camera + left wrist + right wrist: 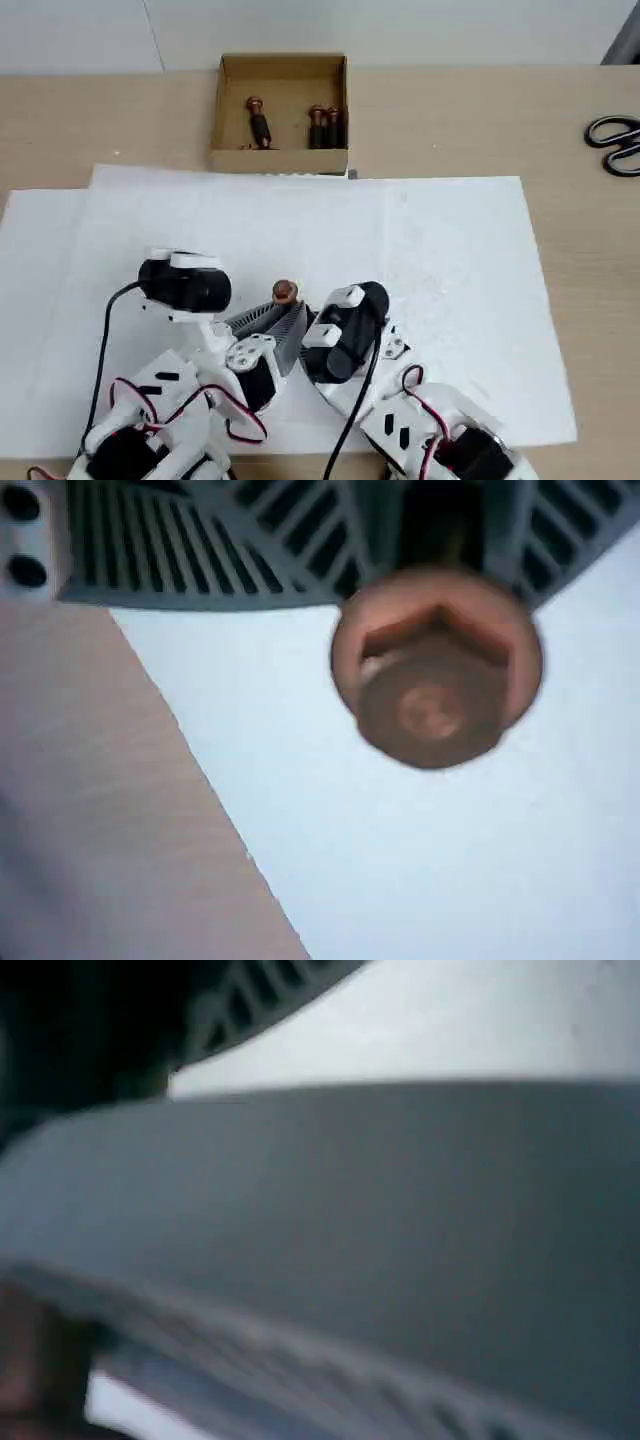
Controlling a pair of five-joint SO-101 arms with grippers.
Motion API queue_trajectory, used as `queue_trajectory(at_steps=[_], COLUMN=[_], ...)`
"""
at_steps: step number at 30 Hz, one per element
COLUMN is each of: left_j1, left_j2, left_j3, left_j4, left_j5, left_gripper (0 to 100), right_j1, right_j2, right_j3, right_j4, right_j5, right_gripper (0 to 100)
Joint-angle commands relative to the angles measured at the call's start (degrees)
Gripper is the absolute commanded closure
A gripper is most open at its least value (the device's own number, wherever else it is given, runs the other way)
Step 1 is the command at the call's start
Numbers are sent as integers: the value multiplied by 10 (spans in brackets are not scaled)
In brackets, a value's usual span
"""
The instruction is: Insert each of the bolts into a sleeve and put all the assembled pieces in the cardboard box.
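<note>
High view: shows the table (100, 120) with white paper (450, 300) spread beneath both arms, then a cardboard box (228, 110) well ahead of the left gripper (288, 309), past the paper's far edge, holding assembled pieces (259, 122). Places scissors (615, 145) far off beyond the right arm (345, 325), itself crowded just beside that gripper. Finds the left gripper pinched on a bolt (285, 291) right at its tips. Left wrist view: gives ribbed grey fingers (200, 540) pressed on a dark length behind the head, shank or sleeve not distinguishable, with the copper-coloured hex head (435, 680) standing clear of the gap. Reads the bolt nearly end-on from both cameras, so long axis roughly upright and crosswise to the fingers, head uppermost. Cannot tell whether the right gripper (260, 1000) is parted or closed.
</note>
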Motion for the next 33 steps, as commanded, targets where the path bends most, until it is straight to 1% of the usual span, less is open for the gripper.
queue_trajectory(at_steps=[1, 5, 7, 8, 11, 13, 18, 26, 28, 33], left_j1=[25, 25, 23, 23, 23, 23, 23, 22, 19, -54], left_j2=[-1, -4, -4, -4, 0, 0, 0, 1, 1, 1], left_j3=[-23, -7, -7, -8, -5, -2, 1, 4, 5, 16], left_j4=[4, -1, 2, 3, 4, 8, 33, 36, 36, 33], left_j5=[-7, -76, -88, -88, -88, -88, -88, -91, -106, -162], left_gripper=[995, 994, 975, 945, 808, 750, 740, 739, 739, 739], right_j1=[-1, -1, -1, -1, -1, -1, -1, -1, -1, -1], right_j2=[-6, -6, -6, -6, -6, -6, -6, -5, -5, -5], right_j3=[-3, -3, -3, -2, -1, -1, -1, 0, 0, 0], right_j4=[-19, -19, -19, -19, -19, -19, -17, -15, -15, -15], right_j5=[5, 5, 5, 5, 5, 5, 5, 5, 5, 5], right_gripper=[995, 995, 995, 995, 995, 995, 995, 995, 995, 995])
